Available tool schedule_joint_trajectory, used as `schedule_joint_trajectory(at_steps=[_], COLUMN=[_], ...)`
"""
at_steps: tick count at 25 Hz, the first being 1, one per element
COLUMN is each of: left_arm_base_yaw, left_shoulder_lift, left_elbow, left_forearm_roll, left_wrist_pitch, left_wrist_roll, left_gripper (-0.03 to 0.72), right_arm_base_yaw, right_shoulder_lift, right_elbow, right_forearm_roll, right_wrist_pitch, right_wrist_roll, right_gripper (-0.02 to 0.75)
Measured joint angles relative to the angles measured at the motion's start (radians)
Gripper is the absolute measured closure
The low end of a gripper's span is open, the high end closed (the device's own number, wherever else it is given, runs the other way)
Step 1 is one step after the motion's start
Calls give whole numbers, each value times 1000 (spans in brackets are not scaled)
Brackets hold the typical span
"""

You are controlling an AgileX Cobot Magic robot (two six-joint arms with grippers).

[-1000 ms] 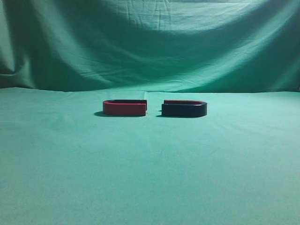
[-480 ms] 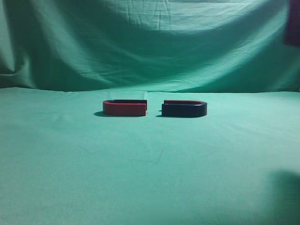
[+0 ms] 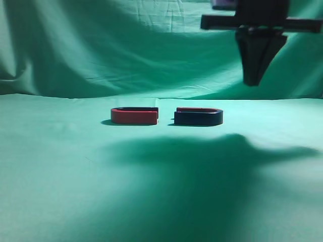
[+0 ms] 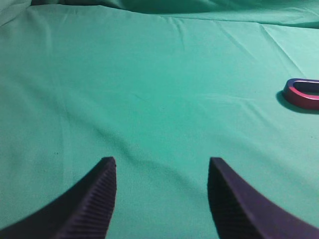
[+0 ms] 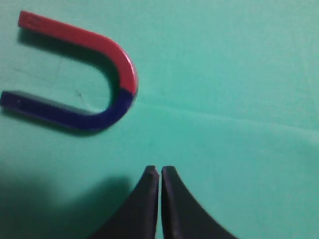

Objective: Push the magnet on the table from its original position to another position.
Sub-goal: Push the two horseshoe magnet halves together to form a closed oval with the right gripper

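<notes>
On the green-clothed table (image 3: 75, 191), mid-way back, the magnet (image 3: 198, 117) lies flat beside a red magnet (image 3: 134, 115), long axis left-right, open end toward it, while the right gripper (image 3: 252, 78) hangs pinched closed above and the left gripper (image 4: 162, 184) gapes wide

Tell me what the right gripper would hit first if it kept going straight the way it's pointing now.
Probably bare green table. The right gripper, jaws shut, points straight down from well above the cloth, off to the right of the magnet. In the wrist view the magnet lies left of its fingertips' line, though depth is hard to judge.
</notes>
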Motion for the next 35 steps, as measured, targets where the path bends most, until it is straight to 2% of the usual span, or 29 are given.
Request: schedule_joint_trajectory(at_steps=[12, 21, 29, 35], left_arm_base_yaw=[0, 0, 0, 0], left_shoulder_lift=[0, 0, 0, 0], left_elbow=[0, 0, 0, 0], left_forearm_roll=[0, 0, 0, 0], left_wrist_pitch=[0, 0, 0, 0], left_wrist_roll=[0, 0, 0, 0], left_gripper=[289, 289, 289, 289], right_arm_base_yaw=[-14, -8, 6, 7], right_shoulder_lift=[339, 359, 359, 365], right_elbow=[-333, -360, -376, -571], right_forearm_roll=[-9, 72, 83, 86], right_wrist_pitch=[118, 66, 47, 241], right_wrist_roll=[28, 28, 26, -17], right_gripper=[738, 738, 738, 738])
